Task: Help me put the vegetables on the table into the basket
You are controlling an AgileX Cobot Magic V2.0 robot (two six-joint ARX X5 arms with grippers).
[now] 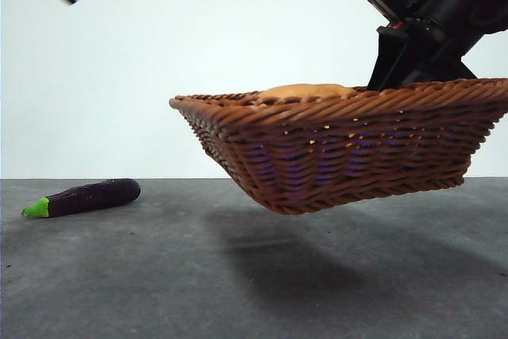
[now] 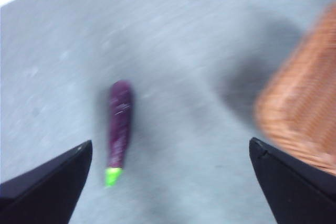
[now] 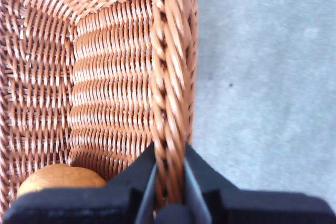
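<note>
Grey speckled table (image 1: 119, 275) under a white wall: my right gripper (image 3: 169, 182) pinches the braided rim of the wicker basket (image 1: 341, 148), holding it tilted clear of the surface with the potato (image 3: 60, 178) inside. My left gripper (image 2: 168, 182) hovers spread wide above the eggplant (image 2: 119, 124), which lies lengthwise between the jaws, green tip nearest, making that arm the closer one.

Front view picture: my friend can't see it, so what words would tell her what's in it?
A brown woven wicker basket hangs tilted above the dark grey table, held at its far rim by the black right gripper, with a brown oval potato peeking over the rim. A slim dark-purple eggplant with a green tip lies on the table beside it.
</note>
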